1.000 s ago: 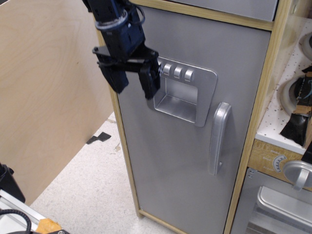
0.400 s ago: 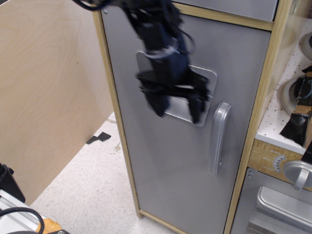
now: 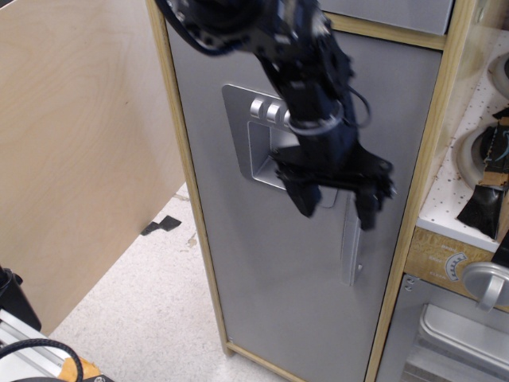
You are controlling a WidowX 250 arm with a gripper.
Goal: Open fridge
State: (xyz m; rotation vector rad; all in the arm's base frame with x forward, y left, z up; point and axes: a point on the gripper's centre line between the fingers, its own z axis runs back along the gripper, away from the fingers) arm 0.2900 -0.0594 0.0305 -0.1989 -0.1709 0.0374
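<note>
The fridge (image 3: 270,286) is a tall toy unit in a light wood frame with a grey-silver door, which is shut. Its recessed dispenser panel (image 3: 258,151) with round buttons shows at upper left of the door. The curved silver handle (image 3: 351,255) runs down the door's right side; its upper part is hidden behind my arm. My black gripper (image 3: 338,205) hangs in front of the handle's top, open, with one finger (image 3: 305,199) left of the handle and the other (image 3: 371,208) to its right. It holds nothing.
A plywood board (image 3: 79,143) stands at the left. The lower oven door with a round knob (image 3: 487,285) is at the bottom right. A white pegboard shelf with dark objects (image 3: 485,207) is at the right. Speckled floor (image 3: 143,302) lies below.
My arm has swept right and down across the door, from the dispenser panel's left edge to the handle's top. The door has not moved.
</note>
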